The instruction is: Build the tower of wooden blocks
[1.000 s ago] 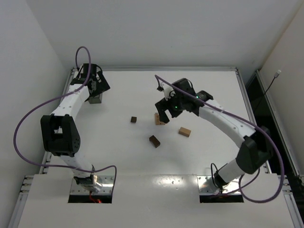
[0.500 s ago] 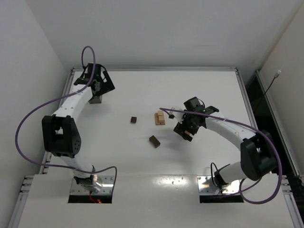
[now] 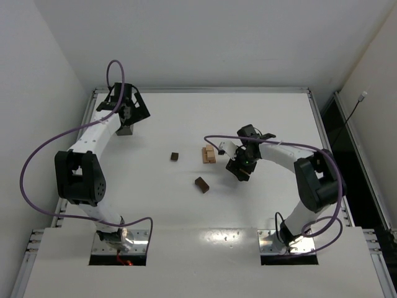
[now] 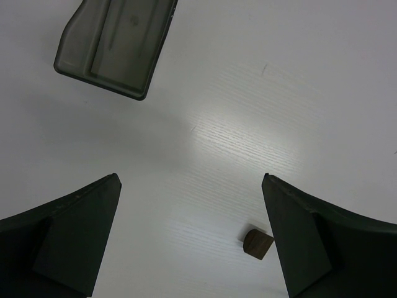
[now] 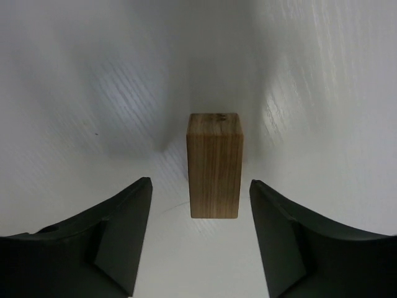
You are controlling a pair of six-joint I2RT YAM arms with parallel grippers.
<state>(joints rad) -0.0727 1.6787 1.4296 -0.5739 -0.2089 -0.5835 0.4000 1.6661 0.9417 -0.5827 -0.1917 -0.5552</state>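
Tower stands near the middle of the table, a small cluster of tan pieces whose height the top view does not show. Left of it, apart, lies a small dark block, and nearer the arms a larger dark block. The right gripper is low over the table just right of the tower. Its wrist view shows the right gripper about half open and closing, with a tan block lying lengthwise between the fingers, a clear gap on each side, so nothing is grasped. The tan block rests flat on the table, end grain facing away. The left gripper hangs at the far left corner, over a grey box. In its wrist view the left gripper is released and empty, the box lying beyond the fingers, and a dark block sitting on the table just inside the right finger.
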